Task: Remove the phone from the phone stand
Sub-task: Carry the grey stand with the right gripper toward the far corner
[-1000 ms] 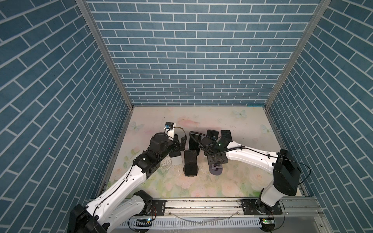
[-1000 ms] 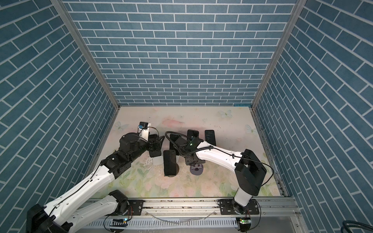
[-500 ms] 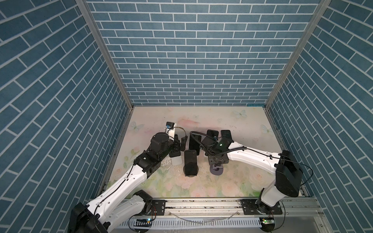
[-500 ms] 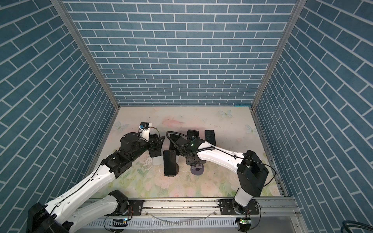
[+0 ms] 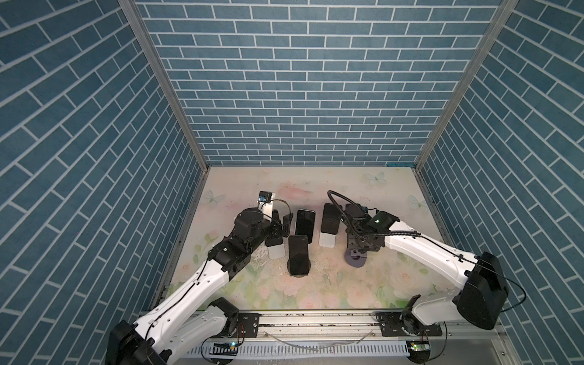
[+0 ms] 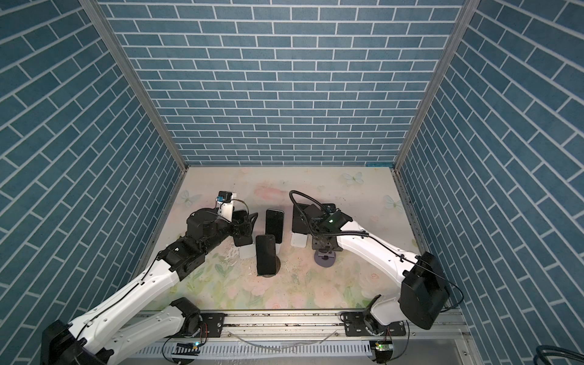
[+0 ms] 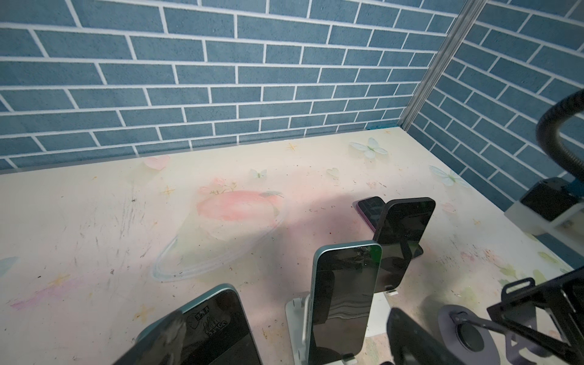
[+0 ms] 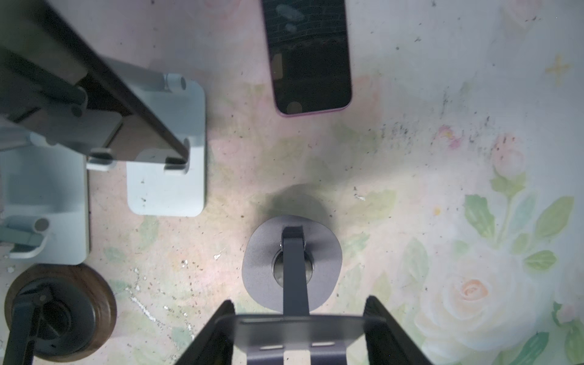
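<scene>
An empty grey phone stand has its round base low over the table, right of centre. My right gripper is shut on the stand's top plate, one finger on each edge. A pink-edged phone lies flat on the table just beyond it; the right wrist hides it in both top views. My left gripper stands open around the top of a teal-edged phone. That phone leans on a white stand. One left fingertip shows dark and blurred.
Three more dark phones stand upright in the middle. One is on a round dark-wood stand, another on a white stand, and a third on a white base. Blue brick walls enclose three sides.
My right gripper has moved to the right with the grey stand in it, and its wrist now covers the flat phone in the top views. The left arm has barely moved.
</scene>
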`<act>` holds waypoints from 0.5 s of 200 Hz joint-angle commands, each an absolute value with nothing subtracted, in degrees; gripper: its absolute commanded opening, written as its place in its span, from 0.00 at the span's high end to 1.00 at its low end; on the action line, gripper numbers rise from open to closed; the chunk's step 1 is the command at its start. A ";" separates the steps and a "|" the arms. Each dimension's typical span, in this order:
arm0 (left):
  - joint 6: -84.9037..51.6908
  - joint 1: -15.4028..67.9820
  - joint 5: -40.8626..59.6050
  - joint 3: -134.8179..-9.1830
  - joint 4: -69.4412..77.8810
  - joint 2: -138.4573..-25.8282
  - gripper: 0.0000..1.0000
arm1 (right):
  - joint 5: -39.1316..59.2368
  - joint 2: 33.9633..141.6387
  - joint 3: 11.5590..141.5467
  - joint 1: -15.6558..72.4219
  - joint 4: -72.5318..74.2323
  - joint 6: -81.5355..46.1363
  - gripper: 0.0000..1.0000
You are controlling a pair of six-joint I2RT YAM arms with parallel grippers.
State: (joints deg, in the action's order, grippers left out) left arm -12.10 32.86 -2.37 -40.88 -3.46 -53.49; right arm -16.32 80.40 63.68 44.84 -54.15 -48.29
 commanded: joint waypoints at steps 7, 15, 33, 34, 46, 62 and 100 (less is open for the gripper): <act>-11.34 32.63 -2.81 -39.05 -2.63 -51.94 0.00 | -17.78 77.63 63.02 40.27 -56.41 -43.81 0.50; -11.27 32.61 -2.90 -38.94 -2.64 -51.74 0.00 | -17.75 77.61 63.41 38.92 -56.10 -42.59 0.50; -11.17 32.61 -3.08 -38.94 -2.72 -51.66 0.00 | -17.99 78.32 64.86 35.95 -55.88 -39.85 0.50; -11.16 32.61 -3.08 -38.94 -2.72 -51.67 0.00 | -18.00 78.41 64.95 35.90 -55.84 -39.70 0.50; -11.12 32.66 -3.08 -39.00 -2.72 -51.81 0.00 | -18.24 79.11 65.94 33.62 -55.38 -37.88 0.50; -11.09 32.65 -3.15 -39.20 -2.66 -52.11 0.00 | -17.94 80.12 67.28 30.57 -54.40 -35.33 0.50; -10.73 32.61 -3.32 -39.55 -2.72 -52.61 0.00 | -17.54 83.48 72.04 23.82 -52.68 -29.40 0.50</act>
